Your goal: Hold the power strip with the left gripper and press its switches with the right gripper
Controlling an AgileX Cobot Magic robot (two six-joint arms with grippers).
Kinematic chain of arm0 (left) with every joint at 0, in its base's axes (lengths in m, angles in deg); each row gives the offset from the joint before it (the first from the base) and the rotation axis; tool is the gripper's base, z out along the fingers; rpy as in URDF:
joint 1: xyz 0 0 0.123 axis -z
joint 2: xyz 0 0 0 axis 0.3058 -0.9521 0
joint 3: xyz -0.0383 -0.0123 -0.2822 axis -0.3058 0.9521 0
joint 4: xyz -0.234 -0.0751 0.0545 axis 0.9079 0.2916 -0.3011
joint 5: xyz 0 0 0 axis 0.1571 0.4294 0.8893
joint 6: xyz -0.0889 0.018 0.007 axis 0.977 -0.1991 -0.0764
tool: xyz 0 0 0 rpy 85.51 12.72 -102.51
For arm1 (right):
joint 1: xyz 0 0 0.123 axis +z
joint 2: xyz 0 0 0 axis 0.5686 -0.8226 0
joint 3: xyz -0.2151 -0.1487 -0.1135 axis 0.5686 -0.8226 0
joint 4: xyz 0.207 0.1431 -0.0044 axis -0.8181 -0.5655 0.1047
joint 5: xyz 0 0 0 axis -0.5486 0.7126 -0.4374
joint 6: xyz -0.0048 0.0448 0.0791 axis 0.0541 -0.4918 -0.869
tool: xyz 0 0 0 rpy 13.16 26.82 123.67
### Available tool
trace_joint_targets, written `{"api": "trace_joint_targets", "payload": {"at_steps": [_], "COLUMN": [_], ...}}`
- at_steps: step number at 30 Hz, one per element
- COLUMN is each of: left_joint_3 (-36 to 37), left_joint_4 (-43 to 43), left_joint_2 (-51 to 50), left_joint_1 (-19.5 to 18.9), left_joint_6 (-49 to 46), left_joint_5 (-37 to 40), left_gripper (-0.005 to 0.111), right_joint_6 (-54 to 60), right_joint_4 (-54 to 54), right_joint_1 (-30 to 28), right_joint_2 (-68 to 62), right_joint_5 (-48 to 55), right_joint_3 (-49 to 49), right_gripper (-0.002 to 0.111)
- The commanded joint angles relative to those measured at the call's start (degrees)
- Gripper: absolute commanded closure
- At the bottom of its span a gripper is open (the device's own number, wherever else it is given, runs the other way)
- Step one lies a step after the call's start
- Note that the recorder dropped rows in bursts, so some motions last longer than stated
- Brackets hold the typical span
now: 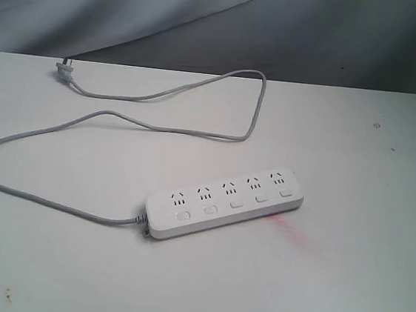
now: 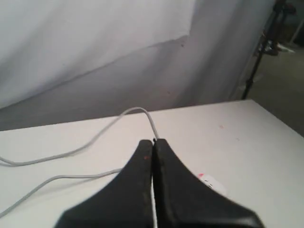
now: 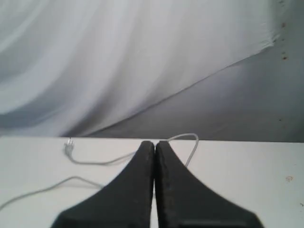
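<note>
The white power strip (image 1: 223, 203) lies slanted on the table, with its row of switches (image 1: 233, 203) under the outlets. Its grey cord (image 1: 85, 122) loops back to the plug (image 1: 63, 72) at the far edge. No arm shows in the exterior view. My left gripper (image 2: 153, 141) is shut and empty above the table, with one end of the power strip (image 2: 212, 182) peeking out beside its finger. My right gripper (image 3: 154, 143) is shut and empty too, looking over the cord (image 3: 190, 142) and plug (image 3: 69, 147).
The strip rests on a white table (image 1: 358, 142) with grey cloth hanging behind. A red glow (image 1: 284, 227) lies on the table by the strip's right end. A dark stand (image 2: 263, 45) is off the table in the left wrist view.
</note>
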Motion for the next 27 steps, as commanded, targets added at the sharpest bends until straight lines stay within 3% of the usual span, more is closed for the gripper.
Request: {"api": "trace_joint_targets", "payload": {"at_steps": [1, 12, 20, 27], "left_joint_3": [-7.02, -17.92, -19.6, -19.6], "left_joint_4": [0.19, 3.21, 19.53, 19.83], "left_joint_2": [-10.31, -38.32, -52.61, -59.78], "left_joint_1": [4.25, 4.26, -3.83, -5.34], "left_joint_6": [-7.29, -10.99, -23.48, -35.69], "left_joint_5": [4.78, 20.23, 23.63, 20.02], "left_gripper": [0.107, 0.107, 0.107, 0.107], "right_joint_6": [3.88, 8.76, 9.58, 17.84], "right_joint_4": [0.06, 1.56, 0.98, -9.44], "right_joint_1": [3.88, 3.67, -0.93, -2.73], "right_joint_2": [-9.78, -37.49, -54.64, -65.57], "right_joint_5": [4.68, 19.11, 24.73, 28.71], "right_joint_3": [6.31, 19.92, 27.48, 32.91], "right_gripper": [0.108, 0.108, 0.108, 0.108]}}
